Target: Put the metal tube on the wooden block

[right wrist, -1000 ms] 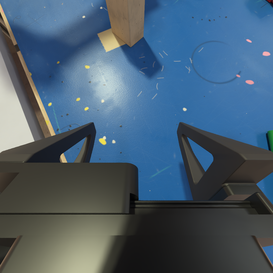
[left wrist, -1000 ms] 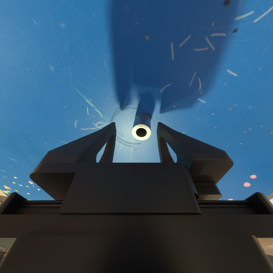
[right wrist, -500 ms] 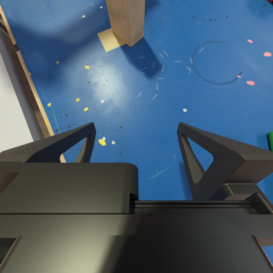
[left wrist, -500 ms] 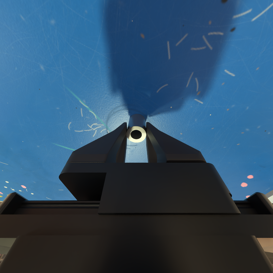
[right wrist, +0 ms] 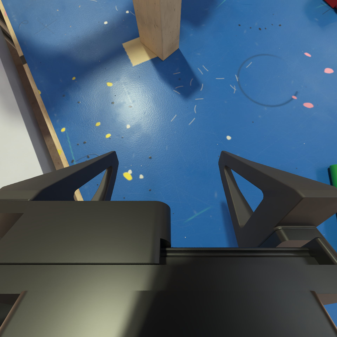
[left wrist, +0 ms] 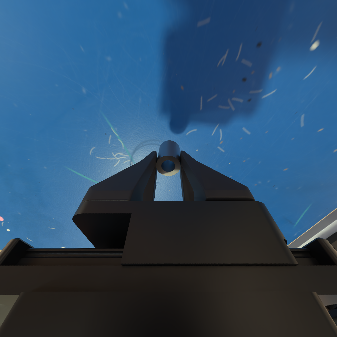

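My left gripper point(left wrist: 168, 160) is shut on the short grey metal tube point(left wrist: 168, 158). I see the tube end-on between the fingertips, held above the blue mat, with its shadow cast apart from it on the mat. The wooden block point(right wrist: 158, 27) stands upright at the top of the right wrist view, far ahead of my right gripper point(right wrist: 168, 156), which is open and empty above the mat. The block does not show in the left wrist view.
The blue mat point(right wrist: 164, 116) is speckled with paint marks and has a dark ring drawn on it point(right wrist: 264, 80). A tan tape patch point(right wrist: 135, 52) lies by the block. The table's wooden edge point(right wrist: 36, 102) runs along the left. A green object point(right wrist: 333, 176) shows at the right edge.
My left gripper closed on the tube, then lifted it off the mat; its shadow has separated and the view shifted. The right gripper has hardly moved.
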Robot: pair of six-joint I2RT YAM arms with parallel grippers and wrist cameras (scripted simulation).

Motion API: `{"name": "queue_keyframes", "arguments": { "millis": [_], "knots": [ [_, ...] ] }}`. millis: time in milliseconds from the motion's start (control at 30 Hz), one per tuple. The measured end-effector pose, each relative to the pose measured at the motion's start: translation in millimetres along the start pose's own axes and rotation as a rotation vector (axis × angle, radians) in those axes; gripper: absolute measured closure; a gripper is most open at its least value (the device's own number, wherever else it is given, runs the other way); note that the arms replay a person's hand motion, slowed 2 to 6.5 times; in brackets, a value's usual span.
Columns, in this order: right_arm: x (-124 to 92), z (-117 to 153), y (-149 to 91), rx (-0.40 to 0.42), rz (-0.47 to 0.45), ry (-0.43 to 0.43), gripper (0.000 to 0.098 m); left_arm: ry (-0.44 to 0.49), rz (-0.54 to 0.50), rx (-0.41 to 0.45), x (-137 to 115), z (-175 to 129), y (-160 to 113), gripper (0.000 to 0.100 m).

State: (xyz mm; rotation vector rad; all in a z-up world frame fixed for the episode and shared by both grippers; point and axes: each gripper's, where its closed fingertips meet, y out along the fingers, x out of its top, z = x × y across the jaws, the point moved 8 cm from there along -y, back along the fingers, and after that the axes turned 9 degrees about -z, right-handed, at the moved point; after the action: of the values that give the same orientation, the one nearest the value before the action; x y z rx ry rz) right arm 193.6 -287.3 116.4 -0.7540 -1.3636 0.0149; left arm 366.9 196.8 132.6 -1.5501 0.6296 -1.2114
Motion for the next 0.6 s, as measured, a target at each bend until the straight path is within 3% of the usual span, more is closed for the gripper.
{"name": "queue_keyframes", "arguments": {
  "millis": [267, 600],
  "knots": [
    [0.1, 3.6, -1.9, 0.006, -0.01, -0.007, 0.0039, -0.042, -0.179, 0.016, 50.7, -27.2, -37.4, 0.079],
    [-0.7, 8.8, -3.8, 0.017, -0.02, -0.014, 0.0039, 0.035, -0.206, -0.011, 120.5, -83.7, -62.9, 0.079]
  ]
}}
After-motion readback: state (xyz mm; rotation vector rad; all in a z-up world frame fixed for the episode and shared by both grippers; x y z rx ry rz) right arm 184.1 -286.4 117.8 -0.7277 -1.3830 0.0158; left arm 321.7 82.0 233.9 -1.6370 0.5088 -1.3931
